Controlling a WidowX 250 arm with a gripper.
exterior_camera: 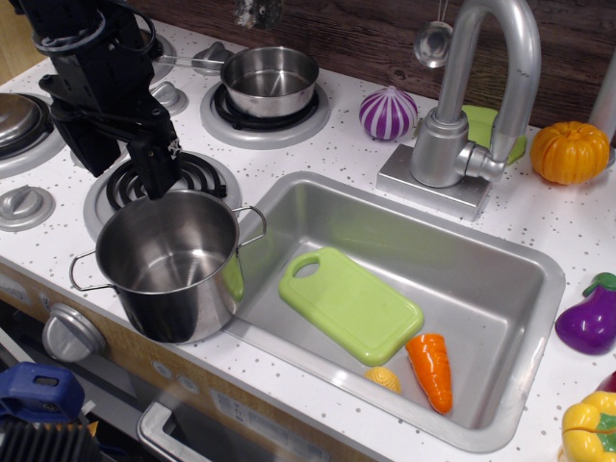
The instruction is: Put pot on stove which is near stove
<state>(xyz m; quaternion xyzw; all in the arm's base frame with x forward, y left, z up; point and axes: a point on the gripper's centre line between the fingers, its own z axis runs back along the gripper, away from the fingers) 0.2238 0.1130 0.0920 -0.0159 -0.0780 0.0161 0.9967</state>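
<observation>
The pot (173, 265), a tall shiny steel stockpot with two wire loop handles, stands upright and empty on the white speckled counter at the front left, between the stove and the counter's front edge. Its back rim overlaps the front of the stove (197, 176), a black spiral coil in a light-grey ring. My black gripper (160, 178) hangs over the stove's left half, its fingertips right at the pot's back rim. The fingers are open, not closed on the rim.
A small long-handled saucepan (269, 79) sits on the back burner. A burner with a shiny disc (14, 120) is at far left. The sink (500, 318) holds a green cutting board (351, 303) and a carrot (431, 371). The faucet (481, 96), onion (388, 113) and pumpkin (570, 152) stand behind it.
</observation>
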